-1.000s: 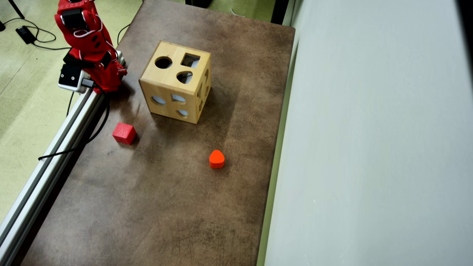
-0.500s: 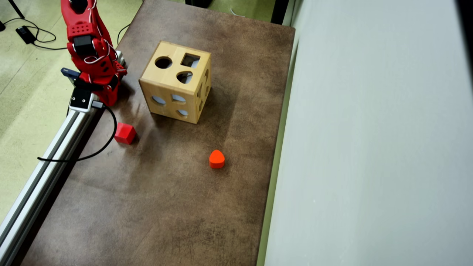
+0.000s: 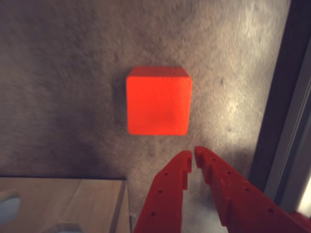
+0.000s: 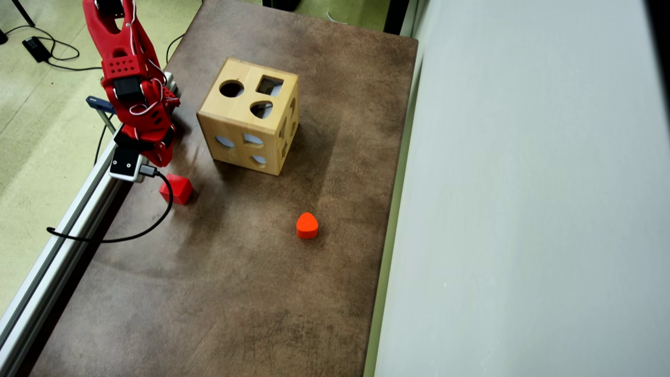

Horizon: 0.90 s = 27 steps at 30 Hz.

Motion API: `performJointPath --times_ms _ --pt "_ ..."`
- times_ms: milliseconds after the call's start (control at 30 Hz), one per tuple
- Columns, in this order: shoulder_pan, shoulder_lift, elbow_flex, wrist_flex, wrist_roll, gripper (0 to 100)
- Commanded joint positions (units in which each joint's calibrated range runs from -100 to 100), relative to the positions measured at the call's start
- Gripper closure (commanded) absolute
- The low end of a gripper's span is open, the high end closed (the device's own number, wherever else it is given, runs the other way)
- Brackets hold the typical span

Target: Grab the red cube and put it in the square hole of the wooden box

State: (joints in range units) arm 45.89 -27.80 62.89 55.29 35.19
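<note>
Tool (image 3: 193,154) nearly closed, empty, near red cube (image 3: 158,100)

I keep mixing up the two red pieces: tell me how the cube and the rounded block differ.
The red cube has flat faces and sharp corners; the orange-red block has a rounded, heart-like outline. The cube is deeper red, the block more orange. The cube lies beside the tool; the block lies apart, mid-table. Both are loose on the table.
</note>
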Motion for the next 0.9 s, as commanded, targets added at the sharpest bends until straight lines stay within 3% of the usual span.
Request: performJointPath --times_ms 0,600,867 --pt "-0.6 0.1 -2.9 -0.6 -0.2 98" --pt "-0.6 0.6 -2.7 -2.7 -0.2 98" --pt "-1.9 0.7 -3.2 -5.7 -3.4 98"
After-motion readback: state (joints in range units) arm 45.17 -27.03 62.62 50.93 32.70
